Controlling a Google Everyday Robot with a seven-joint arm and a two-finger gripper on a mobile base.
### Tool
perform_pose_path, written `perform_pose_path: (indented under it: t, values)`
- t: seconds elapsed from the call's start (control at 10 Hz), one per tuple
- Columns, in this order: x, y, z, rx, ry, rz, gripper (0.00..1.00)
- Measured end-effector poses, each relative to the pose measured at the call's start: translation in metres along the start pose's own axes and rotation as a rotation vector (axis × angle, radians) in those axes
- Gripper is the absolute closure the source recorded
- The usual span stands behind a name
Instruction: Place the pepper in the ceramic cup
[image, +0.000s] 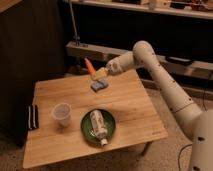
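The pepper (89, 65) sticks up from the gripper (98, 74), whose fingers are closed on it, above the table's (131, 107) far side. The ceramic cup (61, 114) stands upright, well apart. Beside it, a green plate (113, 130) holds a white bottle (97, 122). The arm (165, 82) extends over the far edge.

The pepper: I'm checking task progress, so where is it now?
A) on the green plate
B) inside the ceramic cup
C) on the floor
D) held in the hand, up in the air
D: the pepper sticks out of the hand, raised above the table's far side, away from the ceramic cup.
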Motion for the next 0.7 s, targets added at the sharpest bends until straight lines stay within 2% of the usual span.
perform_pose_path:
  t: [0.2, 0.4, 0.6, 0.7]
  values:
    - [-0.008, -0.017, 0.025, 0.018, -0.076, -0.057, 0.95]
    - [-0.026, -0.06, 0.048, 0.02, -0.184, -0.135, 0.95]
    - [-0.04, -0.1, 0.061, -0.006, -0.302, -0.212, 0.95]
    - [-0.049, -0.119, 0.058, -0.039, -0.398, -0.254, 0.95]
